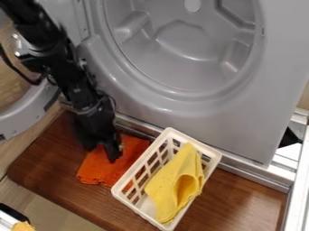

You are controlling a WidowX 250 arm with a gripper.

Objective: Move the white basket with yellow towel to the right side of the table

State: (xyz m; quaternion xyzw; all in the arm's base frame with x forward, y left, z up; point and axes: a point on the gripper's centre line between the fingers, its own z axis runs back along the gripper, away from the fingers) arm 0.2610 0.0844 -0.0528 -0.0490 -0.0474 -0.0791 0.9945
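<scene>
The gripper (104, 151) hangs at the lower left, over the orange cloth and left of the basket, apart from it. The white basket (140, 166), with slatted sides, stands at a slant near the middle of the brown wooden table (247, 198). Inside it lies the yellow towel (175, 182), folded, its top end rising over the upper part of the basket and its side resting against the right rim.
An orange cloth (100, 168) lies flat under the gripper, reaching the basket's left side. A grey washing machine front (181, 103) stands behind the table, its round door (24, 113) swung out at left. A metal frame (296, 180) borders the right.
</scene>
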